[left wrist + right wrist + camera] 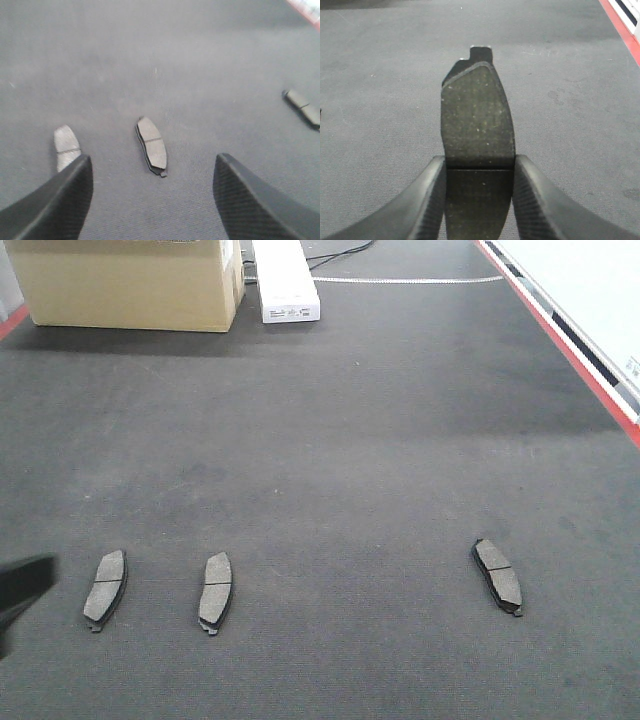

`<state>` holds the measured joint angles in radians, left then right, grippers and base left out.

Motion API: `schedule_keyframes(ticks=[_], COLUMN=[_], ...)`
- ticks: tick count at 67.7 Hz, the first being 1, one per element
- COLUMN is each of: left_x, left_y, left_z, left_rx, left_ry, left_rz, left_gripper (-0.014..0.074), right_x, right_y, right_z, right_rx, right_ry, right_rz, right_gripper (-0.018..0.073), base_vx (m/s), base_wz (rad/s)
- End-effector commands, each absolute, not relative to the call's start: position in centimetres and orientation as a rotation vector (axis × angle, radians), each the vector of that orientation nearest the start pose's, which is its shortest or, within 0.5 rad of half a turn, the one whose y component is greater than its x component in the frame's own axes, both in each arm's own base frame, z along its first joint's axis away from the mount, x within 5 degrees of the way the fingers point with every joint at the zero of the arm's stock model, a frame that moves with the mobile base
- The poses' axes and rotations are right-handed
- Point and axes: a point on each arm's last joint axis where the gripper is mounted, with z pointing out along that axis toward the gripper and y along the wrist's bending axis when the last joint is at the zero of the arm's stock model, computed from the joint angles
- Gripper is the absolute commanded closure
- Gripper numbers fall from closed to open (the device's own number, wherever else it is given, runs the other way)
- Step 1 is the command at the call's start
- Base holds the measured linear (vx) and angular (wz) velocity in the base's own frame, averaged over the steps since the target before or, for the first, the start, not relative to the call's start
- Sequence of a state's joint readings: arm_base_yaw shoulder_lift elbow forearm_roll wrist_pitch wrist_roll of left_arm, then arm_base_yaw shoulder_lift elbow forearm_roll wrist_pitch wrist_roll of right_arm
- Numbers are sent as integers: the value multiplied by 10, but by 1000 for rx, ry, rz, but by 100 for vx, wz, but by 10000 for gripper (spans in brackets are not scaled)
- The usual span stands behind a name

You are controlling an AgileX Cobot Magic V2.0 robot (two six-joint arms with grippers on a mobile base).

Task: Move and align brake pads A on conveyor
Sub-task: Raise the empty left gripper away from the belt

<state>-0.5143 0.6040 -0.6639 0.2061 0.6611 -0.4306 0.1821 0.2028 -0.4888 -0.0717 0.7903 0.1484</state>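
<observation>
On the conveyor [330, 440], three brake pads [216, 590] lie roughly lined up; right gripper [479, 172] clamps the fourth pad [477, 120], unplaced. Left gripper [152, 187] hangs spread, empty.

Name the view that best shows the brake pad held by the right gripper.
The right wrist view: the held pad fills the frame, clamped between the right gripper fingers. The front and left wrist views do not show it.
</observation>
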Motion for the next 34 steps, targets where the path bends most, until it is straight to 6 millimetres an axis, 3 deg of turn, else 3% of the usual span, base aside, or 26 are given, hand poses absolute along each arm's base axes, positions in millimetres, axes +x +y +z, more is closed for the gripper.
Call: schedule_keyframes(ticks=[1, 17, 34], left_x=[85, 43, 29], left_y=[-36, -11, -5], left_z=[337, 318, 312], left_rx=[227, 232, 213], left_ry=[1946, 1879, 1822], left_rz=[-358, -359, -407], left_gripper=[94, 94, 94], right_x=[43, 43, 43], right_y=[3, 3, 3], right_z=[309, 309, 309], right_rx=[-59, -59, -59], right_ry=[1875, 1875, 1875], right_rz=[125, 125, 125], right_gripper=[564, 564, 564], base_vx=[0, 0, 0], base_wz=[0, 0, 0])
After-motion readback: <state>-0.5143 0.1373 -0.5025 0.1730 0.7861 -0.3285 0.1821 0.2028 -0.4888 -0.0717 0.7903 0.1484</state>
